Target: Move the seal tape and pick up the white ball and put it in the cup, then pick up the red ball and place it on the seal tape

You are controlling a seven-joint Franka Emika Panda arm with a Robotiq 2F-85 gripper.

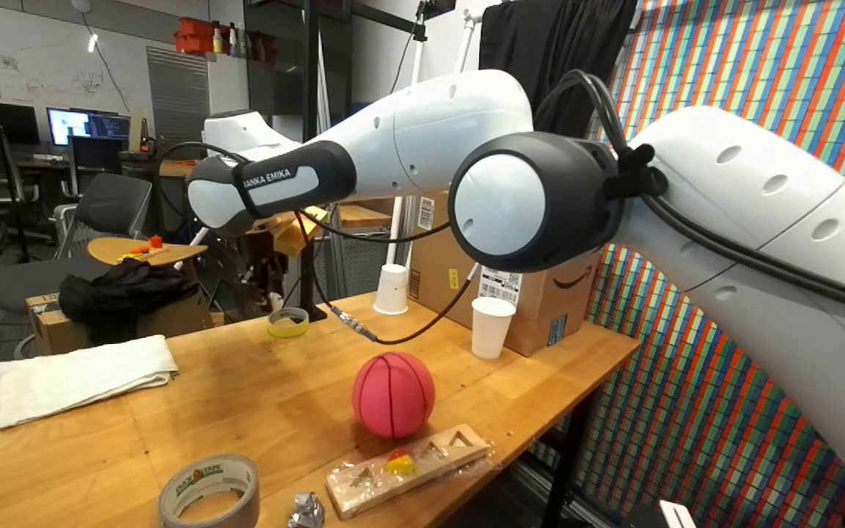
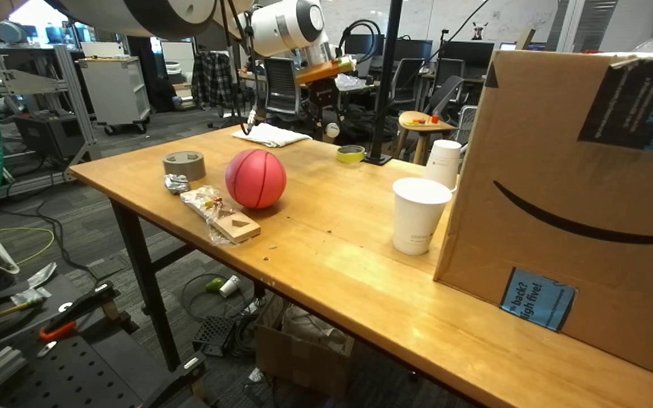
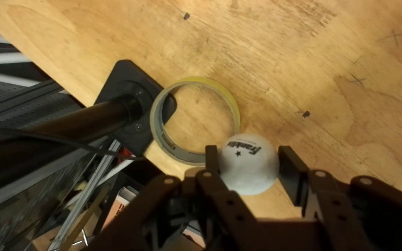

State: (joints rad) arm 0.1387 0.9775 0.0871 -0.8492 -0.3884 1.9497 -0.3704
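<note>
ball (image 3: 249, 169) — white — clasped between jaws of the pincer (image 3: 249, 160).

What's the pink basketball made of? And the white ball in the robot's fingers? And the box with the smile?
The pink basketball looks like dull rubber, with dark seams. The white ball is probably smooth plastic: even surface, printed letters. The box seems matte cardboard: flat brown sides, worn top edge.

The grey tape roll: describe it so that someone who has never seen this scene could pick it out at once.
On the wooden table, find the big red ball, then the wooden board beside it. Past one end sits crumpled foil, and next to that the grey tape roll lies flat. Unlike those neighbours it is an open ring, and its colour tells it from the yellow tape.
</note>
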